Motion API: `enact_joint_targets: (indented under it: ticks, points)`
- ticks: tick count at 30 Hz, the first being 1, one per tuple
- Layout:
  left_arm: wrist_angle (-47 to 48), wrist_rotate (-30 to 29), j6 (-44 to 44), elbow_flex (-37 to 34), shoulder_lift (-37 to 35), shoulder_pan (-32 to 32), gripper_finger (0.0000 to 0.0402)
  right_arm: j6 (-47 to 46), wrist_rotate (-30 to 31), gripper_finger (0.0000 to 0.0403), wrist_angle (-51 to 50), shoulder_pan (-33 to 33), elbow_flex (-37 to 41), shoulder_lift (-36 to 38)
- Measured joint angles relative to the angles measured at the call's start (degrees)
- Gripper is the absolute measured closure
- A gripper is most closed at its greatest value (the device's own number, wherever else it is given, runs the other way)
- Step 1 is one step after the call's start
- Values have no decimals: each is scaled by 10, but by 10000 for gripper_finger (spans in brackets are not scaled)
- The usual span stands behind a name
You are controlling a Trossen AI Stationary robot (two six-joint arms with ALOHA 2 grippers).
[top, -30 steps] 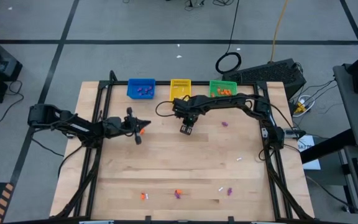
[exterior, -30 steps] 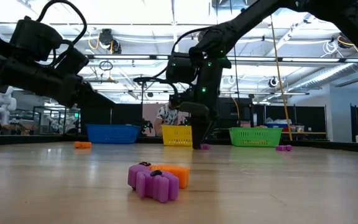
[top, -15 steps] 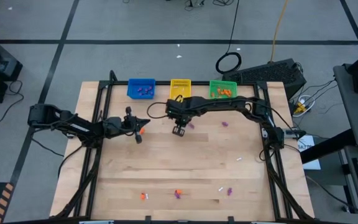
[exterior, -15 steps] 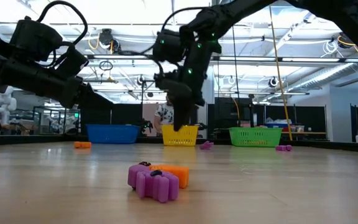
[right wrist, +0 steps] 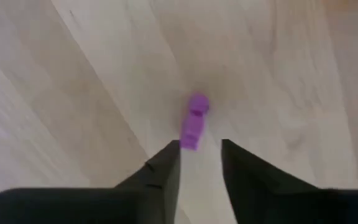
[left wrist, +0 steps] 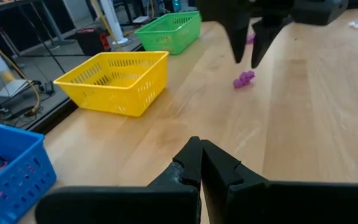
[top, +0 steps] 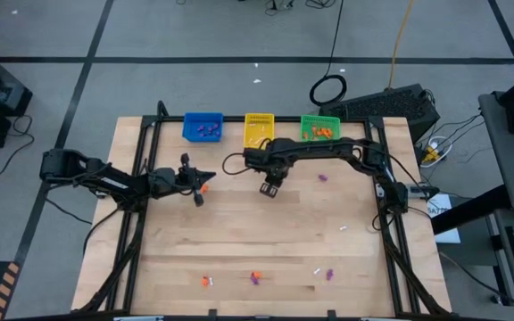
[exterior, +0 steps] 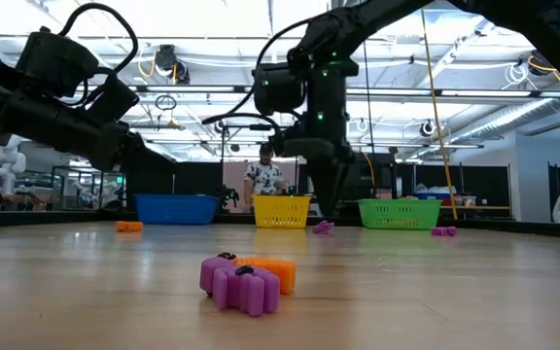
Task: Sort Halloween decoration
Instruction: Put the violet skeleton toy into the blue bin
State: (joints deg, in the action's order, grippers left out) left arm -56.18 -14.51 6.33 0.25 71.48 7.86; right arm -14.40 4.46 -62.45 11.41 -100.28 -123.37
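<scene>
Right end effector (right wrist: 199,163), fingers parted and empty, hovers over a purple trinket (right wrist: 193,121) on the tabletop (right wrist: 73,93), its long axis running between them; left arm farther off.

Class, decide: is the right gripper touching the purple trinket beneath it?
Apart. In the left wrist view the right gripper hangs open above the table, and the purple trinket lies below its fingertips.

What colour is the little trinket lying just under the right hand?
Purple; the right wrist view shows it best.
</scene>
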Motion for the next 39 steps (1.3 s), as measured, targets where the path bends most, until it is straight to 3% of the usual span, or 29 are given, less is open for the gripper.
enact_joint_targets:
  ticks: [4,9,13,19,22,29,34,39]
  points:
    - [0,8,0,0,0,0,394,-1,-19,264,51,11,30,0]
    - [0,8,0,0,0,0,394,-1,-43,267,81,23,67,0]
    - [0,8,0,0,0,0,394,3,-45,298,103,24,75,2]
    - [1,8,0,-1,0,0,394,19,-45,385,129,14,74,1]
    - [2,8,0,-1,0,0,394,21,-41,384,147,4,74,1]
    - [-8,8,0,-1,0,0,394,4,-46,390,372,-21,72,7]
    - [-9,12,0,-1,0,-1,394,0,60,390,546,-1,72,5]
    - [-12,12,0,-1,0,-1,394,-10,64,390,582,43,37,5]
